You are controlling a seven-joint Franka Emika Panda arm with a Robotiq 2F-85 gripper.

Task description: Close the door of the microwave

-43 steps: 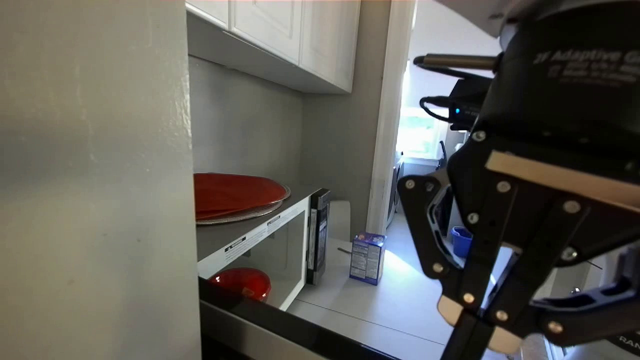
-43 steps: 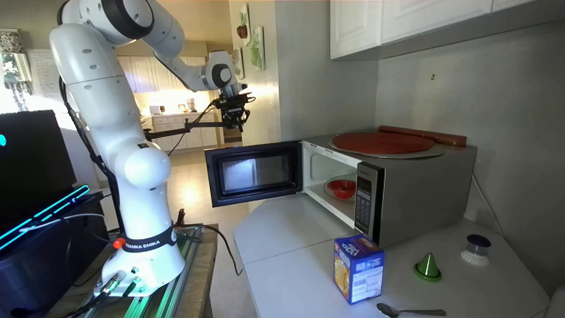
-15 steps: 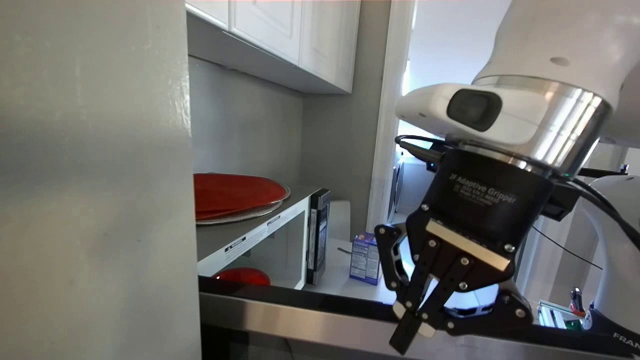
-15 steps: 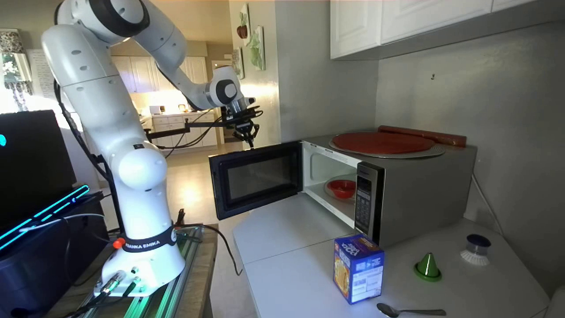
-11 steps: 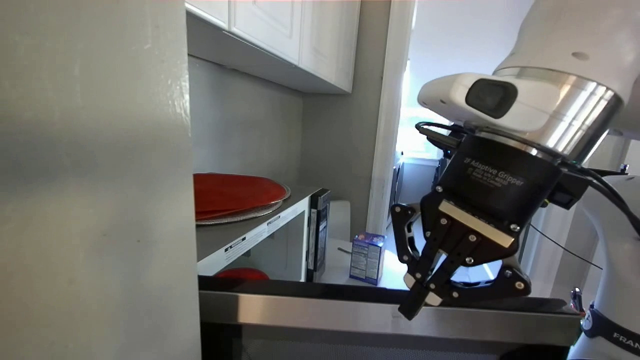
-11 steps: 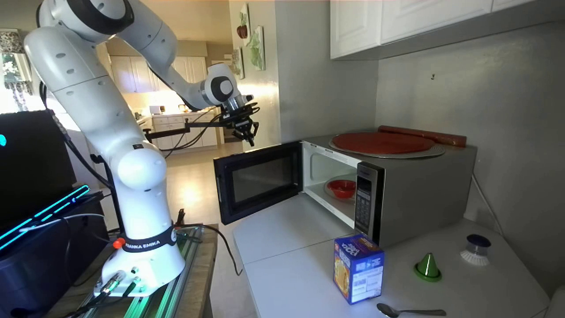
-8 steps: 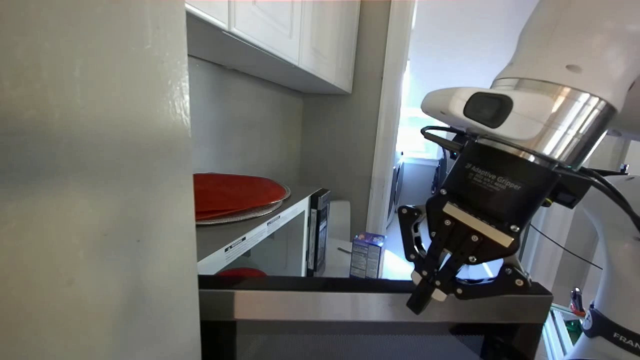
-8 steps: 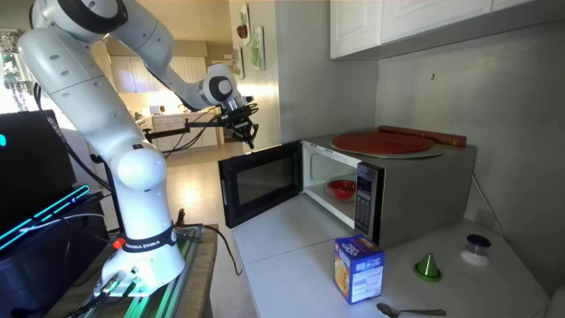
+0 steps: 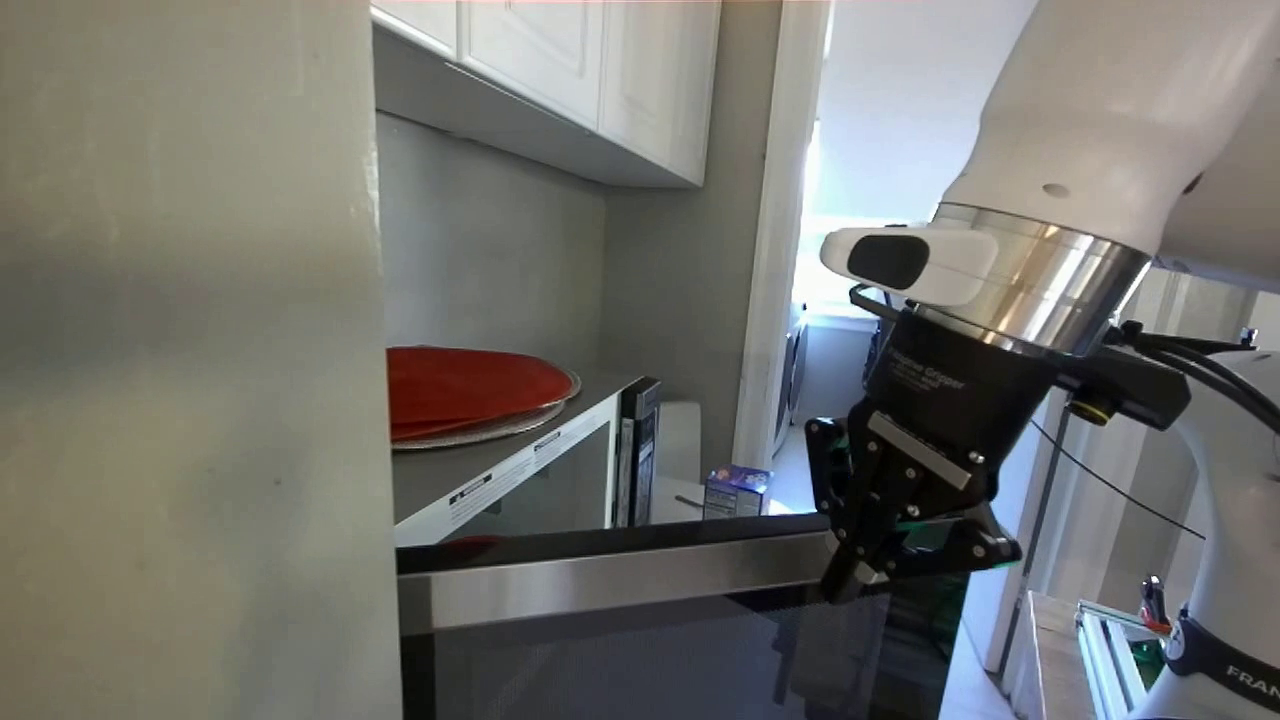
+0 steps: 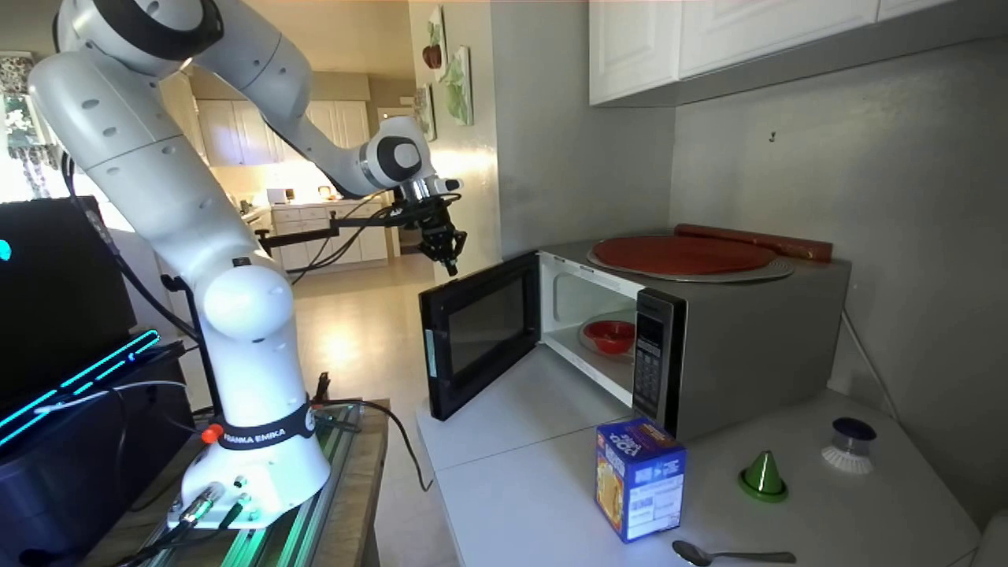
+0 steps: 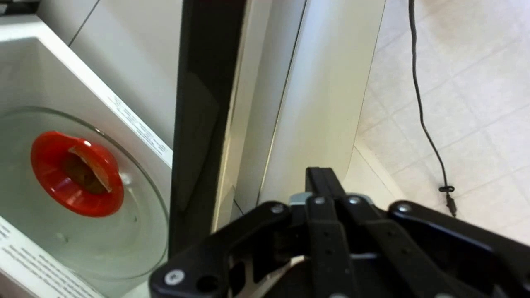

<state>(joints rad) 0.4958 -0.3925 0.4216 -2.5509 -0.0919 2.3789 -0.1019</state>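
Observation:
The microwave (image 10: 756, 346) stands on the counter with its dark glass door (image 10: 484, 335) partly open. In an exterior view the door's silver frame and dark outer glass (image 9: 620, 650) face the camera. The wrist view shows the door's dark top edge (image 11: 201, 103) from above, left of the fingers. My gripper (image 9: 842, 585) is shut with nothing between its fingertips, pointing down at the door's outer face near the top and free end. Its closed tips show in the wrist view (image 11: 325, 176). Whether they touch the door I cannot tell.
A red bowl (image 10: 609, 337) sits on the glass plate inside the microwave. A red round mat (image 10: 681, 256) lies on its top. On the counter are a blue box (image 10: 639, 480), a green cone (image 10: 762, 476), a brush (image 10: 850, 445) and a spoon (image 10: 732, 555). White cabinets (image 10: 772, 35) hang above.
The door has swung from wide open toward the microwave front and is now partly open. My gripper has come down to the door's outer side, moved with it, and tilted further from straight down.

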